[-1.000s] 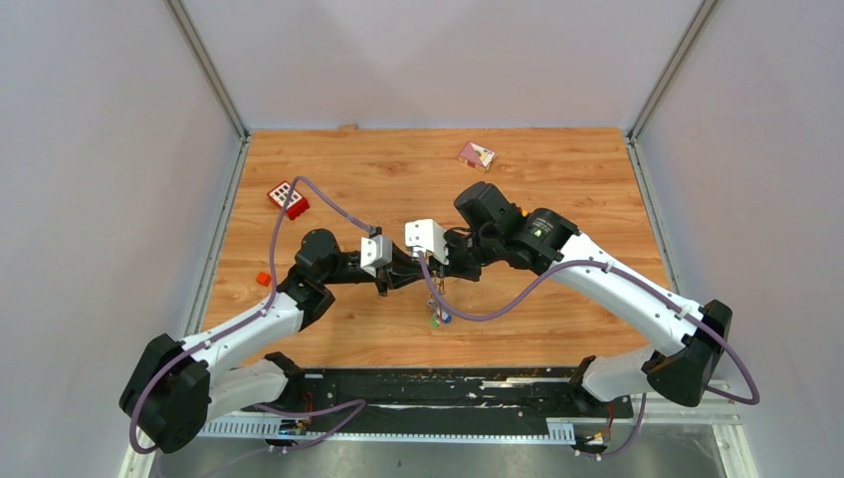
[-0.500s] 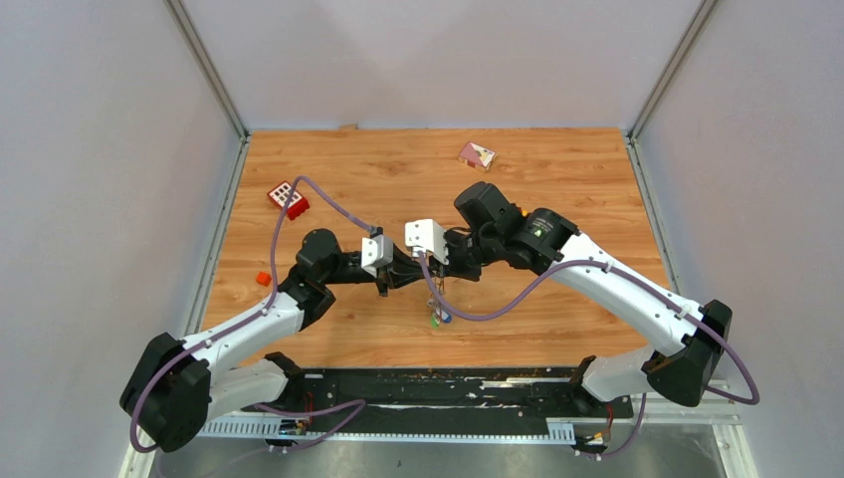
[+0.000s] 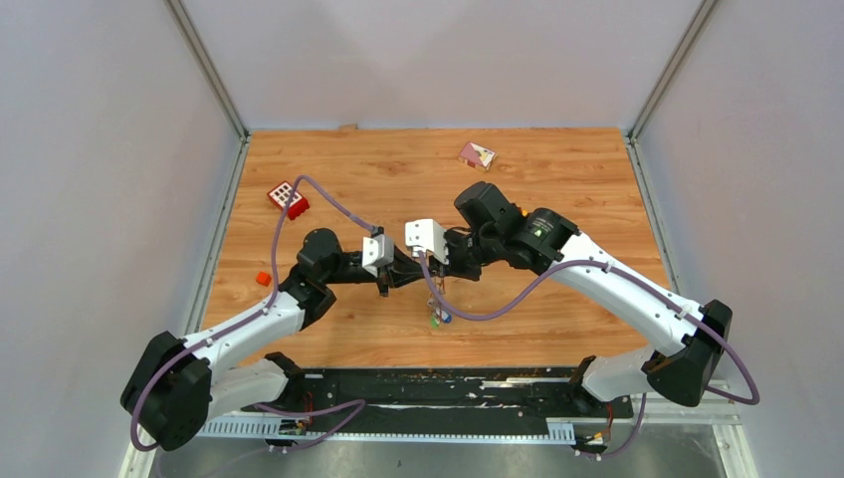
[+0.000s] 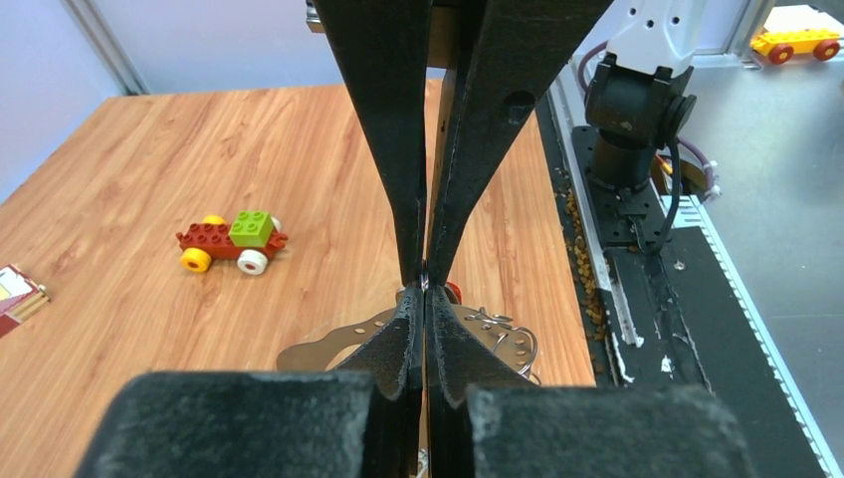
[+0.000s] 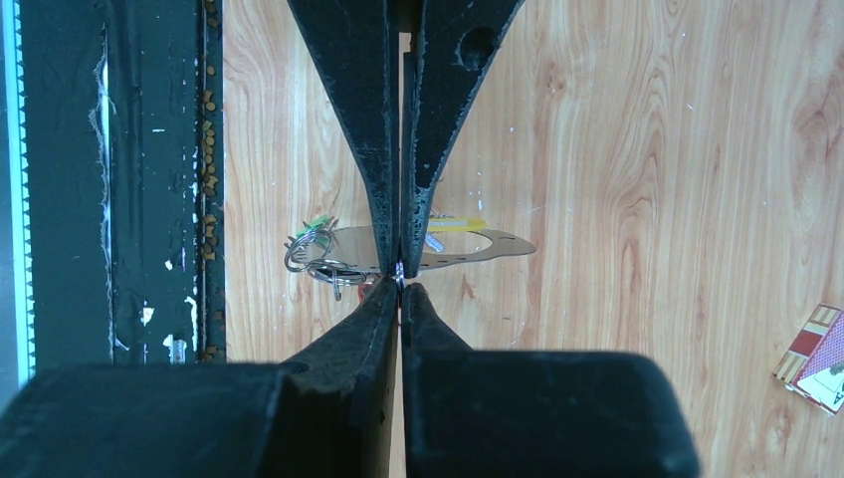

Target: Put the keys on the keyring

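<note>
My left gripper [image 3: 406, 278] and right gripper [image 3: 440, 272] meet tip to tip above the middle of the table. Both are shut on the same thin silvery edge. In the left wrist view that edge sits between my left gripper [image 4: 424, 297] and the right one above it. It looks like part of the keyring [image 5: 468, 247], a flat silvery loop with small holes, which also shows in the left wrist view [image 4: 328, 344]. The keys [image 3: 436, 317] bunch at its near end on small wire rings [image 5: 316, 264]. A green tag [image 5: 318, 221], a yellow tag [image 5: 453, 224] and a red head [image 4: 454, 291] show.
A red block with white squares [image 3: 288, 198] lies at the far left, a small orange piece [image 3: 263, 278] nearer. A card pack [image 3: 476, 153] lies at the back. A brick toy car [image 4: 231, 239] stands on the wood in the left wrist view.
</note>
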